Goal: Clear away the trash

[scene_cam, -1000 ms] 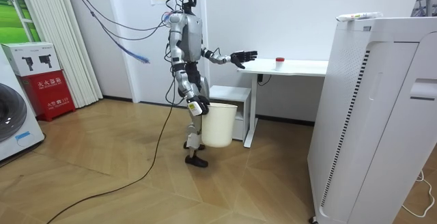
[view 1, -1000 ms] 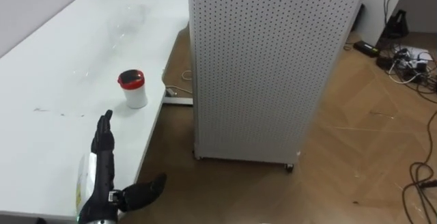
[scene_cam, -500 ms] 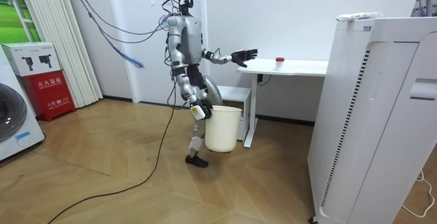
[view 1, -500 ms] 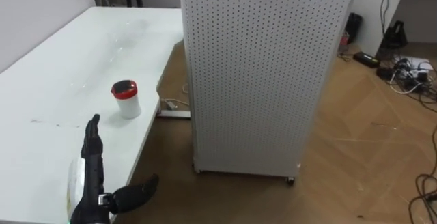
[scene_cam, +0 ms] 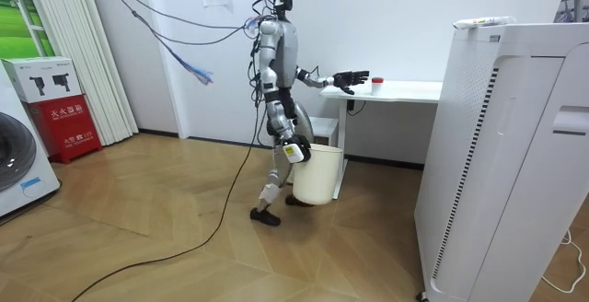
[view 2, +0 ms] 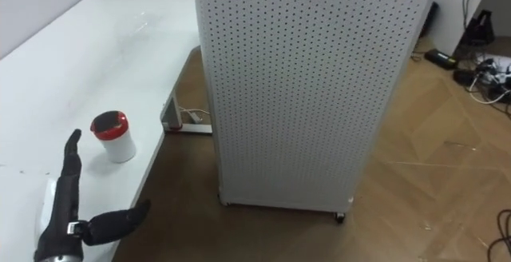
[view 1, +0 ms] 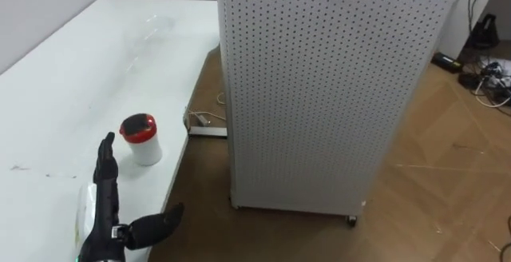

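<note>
Left hand spread wide, fingers straight, thumb splayed, holding nothing. The red-lidded cup stands on the white table just beyond the fingertips, thumb side, near the edge. Risk: straight fingers could bump it first and knock it off the edge; cup upright, long axis vertical, lid up.

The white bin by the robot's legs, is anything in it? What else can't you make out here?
White bin: room view, seen from the side, its own wall hides the inside.
Right hand at the bin's rim: room view, too small to tell whether it holds the bin.
Pale thing on the table under the left hand: left eye view, the hand covers part, the lower edge cuts it.
Red-lidded jar: eye views, lid hides contents.
</note>
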